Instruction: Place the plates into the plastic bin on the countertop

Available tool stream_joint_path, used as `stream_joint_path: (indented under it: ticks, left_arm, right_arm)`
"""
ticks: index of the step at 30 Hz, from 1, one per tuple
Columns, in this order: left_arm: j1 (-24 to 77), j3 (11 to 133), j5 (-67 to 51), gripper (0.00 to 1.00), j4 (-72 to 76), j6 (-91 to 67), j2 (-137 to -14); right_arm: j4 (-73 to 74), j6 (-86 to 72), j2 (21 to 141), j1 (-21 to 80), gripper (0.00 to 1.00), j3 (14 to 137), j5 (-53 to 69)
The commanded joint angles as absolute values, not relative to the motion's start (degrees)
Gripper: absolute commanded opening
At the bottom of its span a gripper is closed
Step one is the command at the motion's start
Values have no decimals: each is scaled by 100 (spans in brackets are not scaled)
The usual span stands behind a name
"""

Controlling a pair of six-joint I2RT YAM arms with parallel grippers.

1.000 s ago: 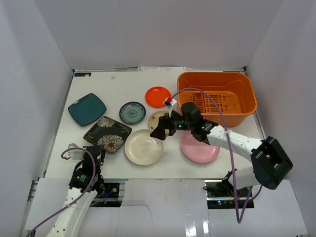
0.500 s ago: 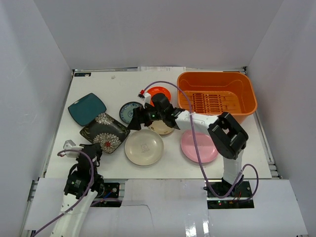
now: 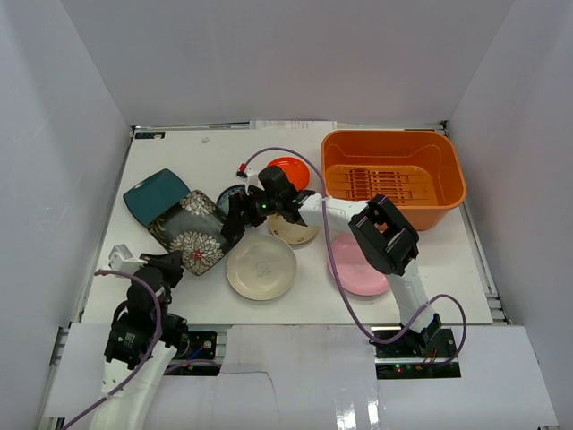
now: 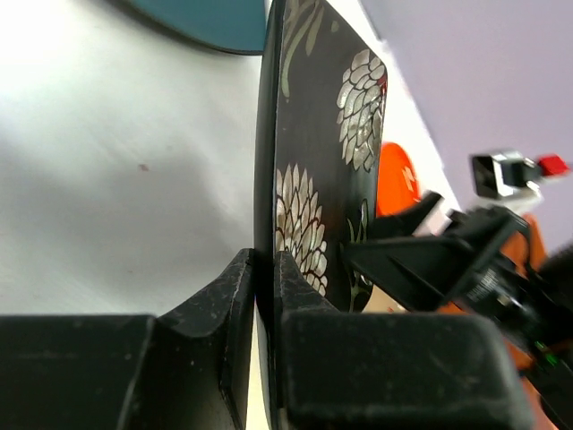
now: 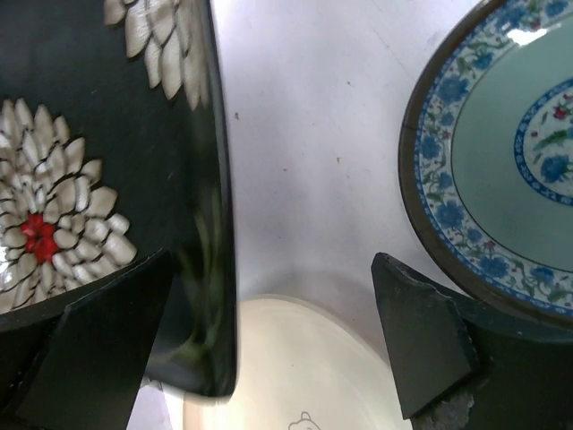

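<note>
top view: the bin [image 3: 392, 135] sits at the far right of the surface [image 3: 206, 157], and every plate is out on the surface, left of it or in front of it. at the near left, my left jaws are closed narrow on the near corner of the floral plate [image 3: 190, 229]. that plate is tipped up, and its far corner overlaps the teal plate [image 3: 152, 197] in this view. my right arm reaches across to the left, and my right jaws stand wide at the floral plate's right edge. the red plate [image 3: 288, 167] and blue plate [image 3: 229, 193] are partly hidden by that arm. the tan plate [image 3: 295, 233] lies just under it, the cream plate [image 3: 260, 267] nearer the front, and the pink plate [image 3: 356, 274] partly under my right elbow.

left wrist: my left fingers [image 4: 224, 305] pinch the floral plate [image 4: 309, 179] edge-on, so it stands upright in the frame. the teal plate [image 4: 210, 16] shows at the top and the red plate [image 4: 394, 184] behind. my right fingers [image 4: 421, 260] are just beside the floral face.

right wrist: my right fingers [image 5: 103, 349] are far apart, gripping nothing. the floral plate's [image 5: 107, 161] edge reaches into the gap by one finger; i cannot tell whether they touch. the blue plate [image 5: 501, 152] lies behind the other finger, and the cream plate [image 5: 286, 376] sits low between them.
</note>
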State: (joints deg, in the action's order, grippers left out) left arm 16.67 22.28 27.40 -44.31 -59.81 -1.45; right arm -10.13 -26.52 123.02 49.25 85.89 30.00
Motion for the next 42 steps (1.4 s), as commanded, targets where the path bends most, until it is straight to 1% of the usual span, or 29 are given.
stream_joint_path:
  ticks: [1,4,7,8,9,10,11,12,14,15,16,18,19,22,24,25,27,28,30,31,33,34,35,36,37,39,40,41,42]
  left_arm:
    - [1687,2891,2207,0,-3208,-5880,-245]
    - [1687,3155,1969,0,-3199,-5678,-404]
    - [1687,3278,1846,0,-3182,-5643,-553]
    - [1687,3287,1820,0,-3156,-5643,-615]
    - [1687,3287,1793,0,-3103,-5634,-641]
    - [1687,3287,1749,0,-3059,-5634,-676]
    - [1687,3287,1706,0,-3015,-5625,-755]
    - [1679,3278,1670,0,-2902,-5625,-799]
    - [1687,3278,1591,0,-2743,-5608,-914]
    - [1687,3304,1573,2,-2699,-5590,-1071]
    - [1687,3322,1547,15,-2646,-5599,-1168]
    - [1687,3349,1468,31,-2358,-5573,-1466]
    - [1687,3357,1407,43,-2208,-5564,-1590]
    - [1679,3375,1091,60,-1567,-5590,-2142]
    - [1687,3401,818,64,-1004,-5677,-2477]
    - [1687,3497,696,69,-793,-5678,-2870]
    - [1687,3682,379,71,-388,-5651,-3329]
    - [1679,3796,291,71,-326,-5634,-3792]
    - [1670,4209,124,74,-412,-5416,-4217]
    - [1679,4349,149,74,-552,-5336,-4419]
    - [1670,4719,490,75,-1080,-5047,-4912]
    - [1661,4807,684,75,-1229,-4975,-5052]
    - [1644,4903,920,77,-1491,-4931,-5263]
    - [1609,4913,1106,83,-1529,-4870,-5352]
    - [1547,4913,1290,83,-1564,-4739,-5448]
    - [1223,4939,1249,84,-1661,-4641,-5720]
    - [865,4931,1004,84,-1705,-4597,-5826]
    - [635,4913,845,84,-1714,-4588,-5914]
    - [381,4861,644,84,-1740,-4623,-6089]
  right_arm:
    - [-1107,-2610,12278,4948,97,8921,3173]
    - [-1413,-2776,12139,4887,85,8790,3409]
    - [-1792,-3101,11831,4817,54,8457,3515]
    - [-2028,-3163,11726,4764,37,8351,3498]
    - [-2135,-3208,11507,4738,27,8254,3481]
    - [-2179,-3234,11409,4711,20,8175,3446]
    - [-2223,-3260,11295,4650,10,8061,3437]
    - [-2250,-3269,11190,4615,8,8007,3437]
    - [-2407,-3348,10803,4483,8,7762,3445]
    - [-2460,-3383,10515,4430,8,7674,3445]
    - [-2522,-3419,10373,4299,8,7577,3463]
    - [-2749,-3611,9900,4141,8,7261,3480]
    - [-2855,-3699,9757,4044,8,7129,3541]
    - [-3181,-4191,9177,3517,8,6681,3734]
    - [-3225,-4446,8766,3043,8,6418,3840]
    - [-3217,-4491,8641,2710,8,6320,3850]
    - [-3234,-4762,8350,2340,8,6084,4006]
    - [-3313,-4868,8289,1964,8,6004,4077]
    - [-3479,-5149,8070,1540,8,5819,4209]
    - [-3698,-5403,7999,1112,8,5610,4323]
    - [-3718,-5502,7796,670,8,5494,4420]
    - [-3692,-5502,7761,276,8,5432,4447]
    - [-3570,-5485,7761,90,8,5423,4465]
    - [-3507,-5467,7752,-182,8,5405,4482]
    - [-3446,-5423,7743,-524,8,5379,4456]
    - [-2702,-4881,7743,-825,8,5440,4142]
    - [-2046,-4321,7726,-1026,8,5554,3983]
    - [-2039,-4063,7726,-1098,8,5598,3834]
    - [-1526,-3817,7699,-1151,8,5651,3501]
